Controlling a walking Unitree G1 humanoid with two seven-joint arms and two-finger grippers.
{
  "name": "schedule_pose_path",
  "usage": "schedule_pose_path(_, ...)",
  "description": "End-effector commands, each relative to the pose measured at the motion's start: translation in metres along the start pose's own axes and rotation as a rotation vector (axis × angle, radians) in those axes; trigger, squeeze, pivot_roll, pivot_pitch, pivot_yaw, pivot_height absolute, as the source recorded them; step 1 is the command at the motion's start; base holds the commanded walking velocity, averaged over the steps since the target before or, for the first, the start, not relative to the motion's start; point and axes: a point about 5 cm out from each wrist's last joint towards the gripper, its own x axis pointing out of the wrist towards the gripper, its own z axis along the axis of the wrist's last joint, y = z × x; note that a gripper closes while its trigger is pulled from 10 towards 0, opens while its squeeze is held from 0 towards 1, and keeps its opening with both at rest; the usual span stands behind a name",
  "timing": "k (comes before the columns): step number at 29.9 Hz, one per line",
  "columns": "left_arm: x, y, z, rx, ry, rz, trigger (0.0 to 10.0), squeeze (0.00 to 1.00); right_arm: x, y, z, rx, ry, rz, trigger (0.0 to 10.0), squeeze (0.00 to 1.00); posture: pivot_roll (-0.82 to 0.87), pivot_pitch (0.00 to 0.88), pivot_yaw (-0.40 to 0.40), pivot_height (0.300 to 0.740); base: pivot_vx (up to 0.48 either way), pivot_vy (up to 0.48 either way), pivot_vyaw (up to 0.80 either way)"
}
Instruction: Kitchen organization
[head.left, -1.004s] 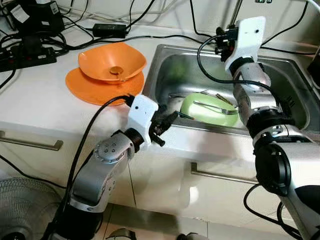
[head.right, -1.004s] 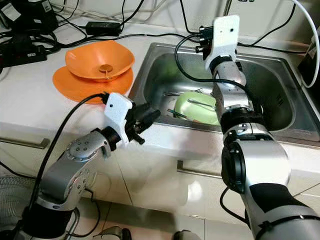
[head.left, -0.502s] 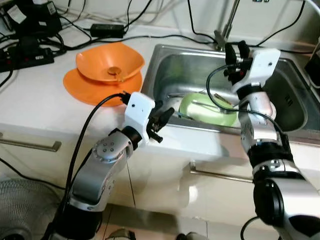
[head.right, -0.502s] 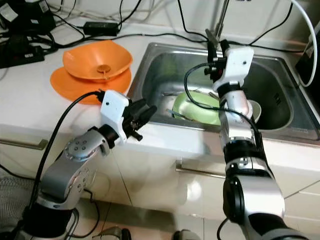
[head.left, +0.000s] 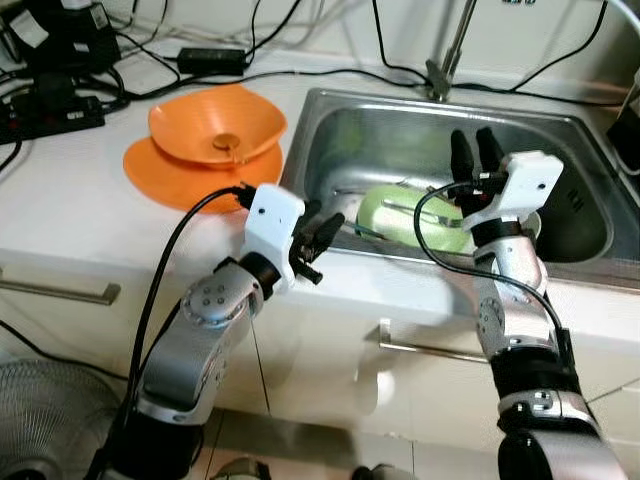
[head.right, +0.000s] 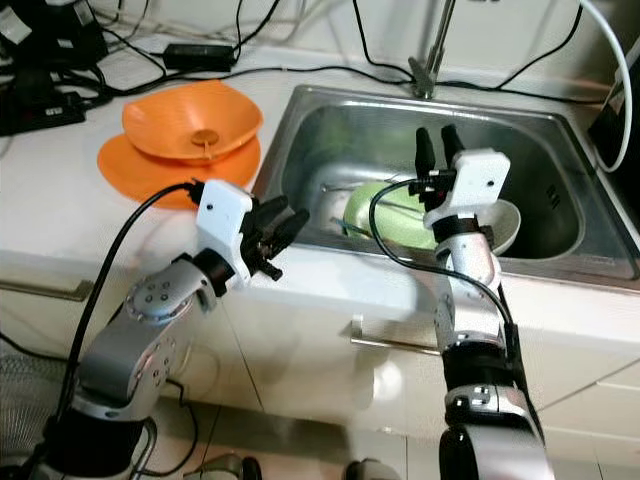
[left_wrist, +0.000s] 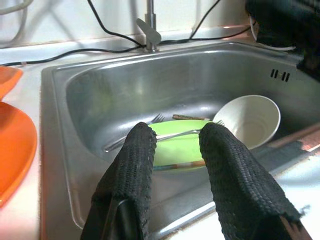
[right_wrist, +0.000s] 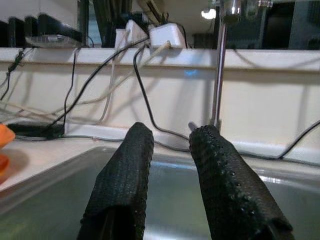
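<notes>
Right end effector (head.left: 476, 152): dropped from near the faucet (head.left: 447, 62) to above the green plate (head.left: 412, 218); white bowl (head.right: 503, 226) uncovered.

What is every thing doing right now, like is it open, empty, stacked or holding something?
left tool: open, empty, at the sink's front edge.
right tool: open, empty, raised over the sink.
green plate: in the sink, fork lying on it.
white bowl: tilted beside the plate, empty.
orange bowl: stacked on the orange plate.

even, bright indoor light; frames sharp. soft glare on the steel sink (head.left: 560, 130) walls. near the sink, the right wrist view's fingers (right_wrist: 120, 185) appear dark, slightly soft.
</notes>
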Motion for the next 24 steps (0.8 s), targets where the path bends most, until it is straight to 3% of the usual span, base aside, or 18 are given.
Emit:
schedule_pose_path(1, -0.001, 0.001, -0.001, 0.005, -0.014, 0.03, 10.0, 0.0, -0.002, 0.004, 0.004, 0.011, -0.006, 0.001, 10.0, 0.0, -0.01, 0.105, -0.023, 0.74, 0.0, 0.0, 0.0)
schedule_pose_path(9, -0.003, 0.018, 0.002, 0.04, -0.117, 0.211, 10.0, 0.0, -0.011, 0.023, 0.0, 0.056, 0.019, 0.023, 10.0, 0.0, -0.01, 0.106, -0.026, 0.74, 0.0, 0.0, 0.0)
schedule_pose_path(18, 0.0, 0.017, -0.002, 0.096, -0.213, 0.275, 10.0, 0.0, -0.021, 0.037, -0.013, 0.081, 0.08, 0.028, 10.0, 0.0, -0.01, 0.101, -0.025, 0.74, 0.0, 0.0, 0.0)
schedule_pose_path(24, 0.005, 0.017, 0.001, 0.193, -0.188, 0.291, 10.0, 0.0, -0.03, 0.046, -0.021, 0.095, 0.114, 0.035, 10.0, 0.0, -0.01, 0.096, -0.016, 0.74, 0.0, 0.0, 0.0)
